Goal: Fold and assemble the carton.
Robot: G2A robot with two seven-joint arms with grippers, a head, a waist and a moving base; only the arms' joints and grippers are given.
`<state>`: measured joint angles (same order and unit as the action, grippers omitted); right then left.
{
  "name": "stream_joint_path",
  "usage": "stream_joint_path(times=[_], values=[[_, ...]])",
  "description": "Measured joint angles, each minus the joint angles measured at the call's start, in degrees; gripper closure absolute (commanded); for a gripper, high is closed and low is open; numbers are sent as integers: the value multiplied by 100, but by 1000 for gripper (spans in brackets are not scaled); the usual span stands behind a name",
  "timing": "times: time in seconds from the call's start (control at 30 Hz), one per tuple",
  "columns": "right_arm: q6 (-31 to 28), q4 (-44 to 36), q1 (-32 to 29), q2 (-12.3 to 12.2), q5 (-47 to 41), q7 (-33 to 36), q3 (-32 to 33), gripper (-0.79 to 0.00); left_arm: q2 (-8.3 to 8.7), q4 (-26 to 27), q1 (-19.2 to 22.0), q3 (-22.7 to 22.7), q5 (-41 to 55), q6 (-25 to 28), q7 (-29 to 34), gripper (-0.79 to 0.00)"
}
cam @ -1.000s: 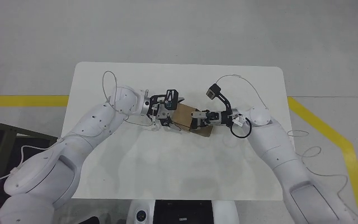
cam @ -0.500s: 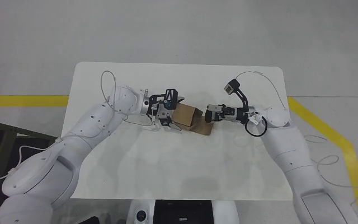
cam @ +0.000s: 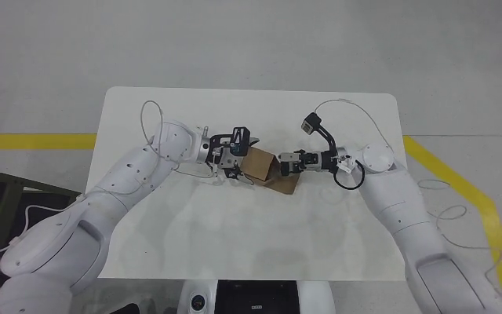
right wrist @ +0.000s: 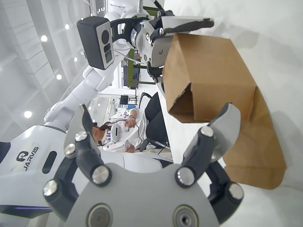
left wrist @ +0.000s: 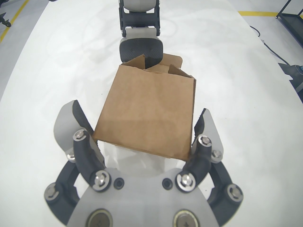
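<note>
Top view: the brown carton [cam: 261, 165] sits near the middle of the white tabletop [cam: 235, 243], between my two arms. Its long axis runs from one wrist to the other.
Left jaws: open around the carton end nearest them, one finger by each side wall.
Right jaws: spread wide, holding nothing, just off the carton's open end. One pad [left wrist: 141, 49] stands right behind the raised end flaps.
Key relation: the open mouth faces the right jaws head-on, so I judge the right arm the nearer one for tucking flaps (the left could serve as the anchor).
Large flap [right wrist: 258, 152]: lies flat on the tabletop at the open end, just beside one right finger and not yet folded in.
Progress: the body is squared up into a tube, but the end is unclosed. About midway, I'd say.
Surface: smooth and white. It looks slippery to me, so a clamp would matter.
Room: grey floor, with a yellow line [cam: 47, 141] running past the tabletop.
</note>
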<state>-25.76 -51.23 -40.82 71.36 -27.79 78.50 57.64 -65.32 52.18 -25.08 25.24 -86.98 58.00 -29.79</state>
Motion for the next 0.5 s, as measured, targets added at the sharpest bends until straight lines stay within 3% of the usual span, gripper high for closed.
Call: stream_joint_path(times=[0.5], values=[[260,-213,-239,39,-122,-248,-116,-785,8,88,-81,137,49,0,241,-785]])
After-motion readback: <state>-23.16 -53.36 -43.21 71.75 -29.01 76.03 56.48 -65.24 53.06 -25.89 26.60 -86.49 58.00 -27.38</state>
